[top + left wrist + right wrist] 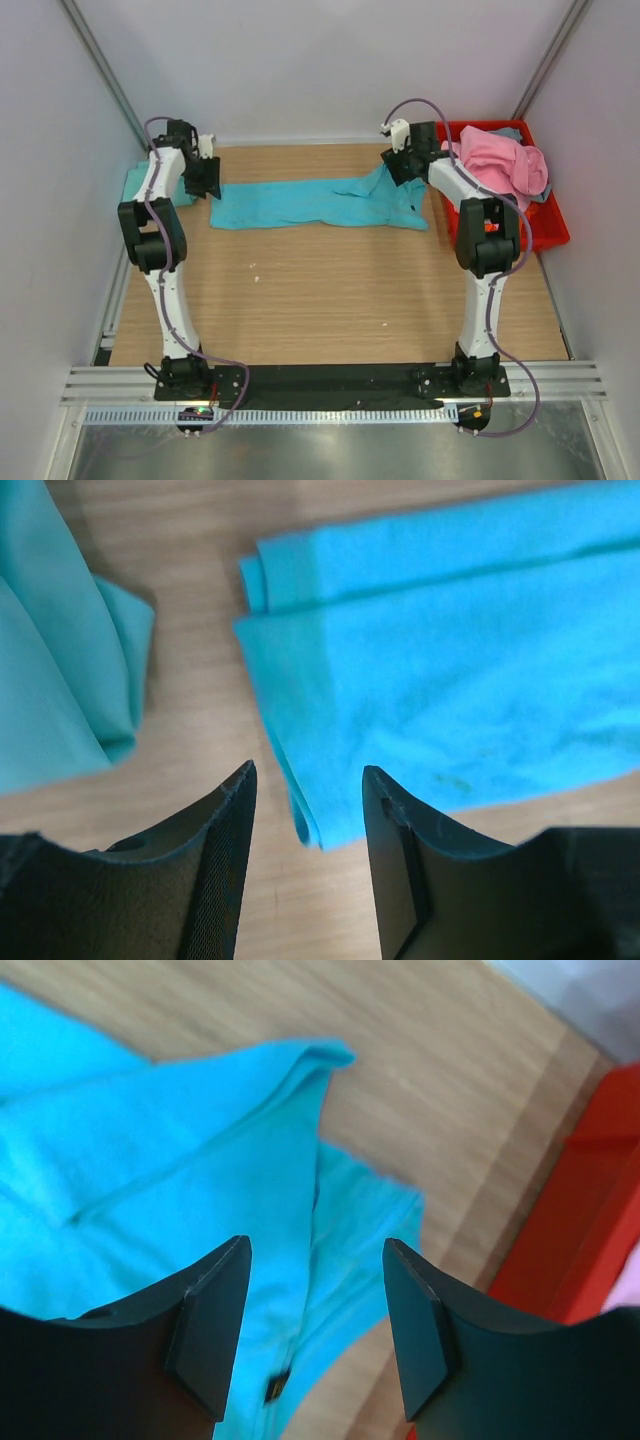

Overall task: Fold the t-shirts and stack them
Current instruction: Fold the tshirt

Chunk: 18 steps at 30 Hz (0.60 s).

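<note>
A turquoise-blue t-shirt [310,203] lies on the table as a long band folded lengthwise, running between my two grippers. My left gripper [205,180] hovers open over its left end; in the left wrist view the shirt's corner [450,680] lies on the wood under the gap of that gripper [305,770], not gripped. My right gripper [400,165] stands open above the rumpled right end [180,1160], nothing between the jaws [315,1245]. A folded mint-green t-shirt [135,183] [50,660] sits at the far left. A pink t-shirt [500,165] lies on a grey-blue one [505,132] in the bin.
The red plastic bin [550,230] stands at the back right, close beside the right arm; its wall [590,1230] shows in the right wrist view. White walls close in the table on three sides. Bare wood [320,290] stretches in front of the shirt.
</note>
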Each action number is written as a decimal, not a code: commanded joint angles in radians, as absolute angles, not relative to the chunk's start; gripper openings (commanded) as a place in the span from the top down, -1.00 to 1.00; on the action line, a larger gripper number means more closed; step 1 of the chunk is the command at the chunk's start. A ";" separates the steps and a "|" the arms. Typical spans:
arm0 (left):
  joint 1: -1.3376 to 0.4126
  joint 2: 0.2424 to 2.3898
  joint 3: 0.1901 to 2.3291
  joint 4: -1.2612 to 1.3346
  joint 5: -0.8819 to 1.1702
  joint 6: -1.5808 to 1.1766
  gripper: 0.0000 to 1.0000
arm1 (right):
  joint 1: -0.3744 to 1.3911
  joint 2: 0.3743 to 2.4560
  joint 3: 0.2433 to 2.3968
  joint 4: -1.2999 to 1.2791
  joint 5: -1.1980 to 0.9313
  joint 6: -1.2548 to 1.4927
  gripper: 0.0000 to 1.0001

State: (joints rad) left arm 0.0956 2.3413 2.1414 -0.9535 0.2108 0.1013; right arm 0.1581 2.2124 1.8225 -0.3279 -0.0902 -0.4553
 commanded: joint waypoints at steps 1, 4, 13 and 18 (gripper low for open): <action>0.089 2.131 2.019 -0.859 0.273 0.077 0.04 | 0.141 2.002 1.705 -0.236 -0.084 -0.356 -0.23; 0.075 2.102 1.942 -0.879 0.319 0.090 0.03 | 0.132 1.960 1.658 -0.287 -0.158 -0.308 -0.23; 0.041 2.192 1.890 -0.916 0.350 0.098 0.06 | 0.127 1.987 1.700 -0.452 -0.299 -0.215 -0.22; 0.040 2.174 1.852 -0.919 0.345 0.118 -0.05 | 0.124 1.942 1.663 -0.566 -0.235 -0.255 -0.22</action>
